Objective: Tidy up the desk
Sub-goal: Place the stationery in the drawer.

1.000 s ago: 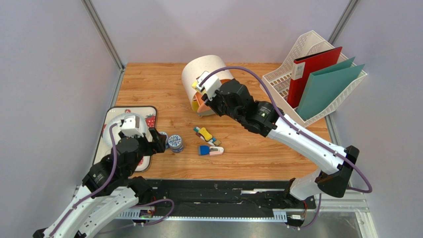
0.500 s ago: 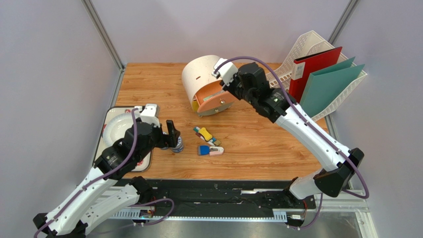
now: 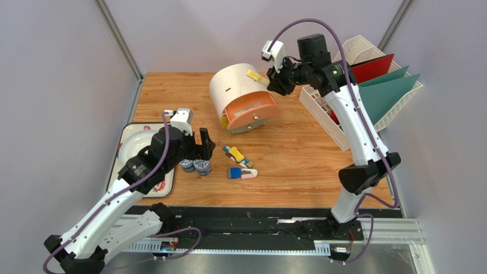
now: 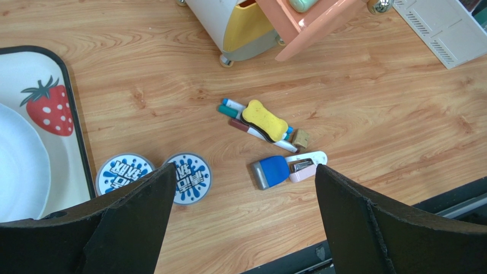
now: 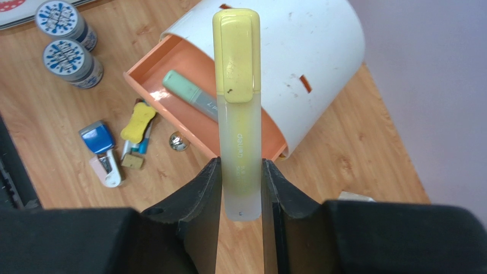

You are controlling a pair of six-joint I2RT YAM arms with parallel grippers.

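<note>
The right gripper (image 5: 240,166) pinches a yellow highlighter (image 5: 237,68) between its jaws. The left gripper (image 4: 244,177) gapes wide, two round tins (image 4: 190,178) under its jaws.

The top view looks steeply down from above and behind the arm bases, far enough to take in the whole table (image 3: 297,165). The left wrist camera looks almost straight down from near, between the fingers of the left gripper (image 4: 243,171), while the right wrist camera, higher over the far side, looks down past the yellow highlighter (image 5: 237,85) in the right gripper (image 5: 240,165). All three share the orange drawer (image 3: 250,111), blue stapler (image 3: 235,173) and two printed tins (image 3: 201,166)
</note>
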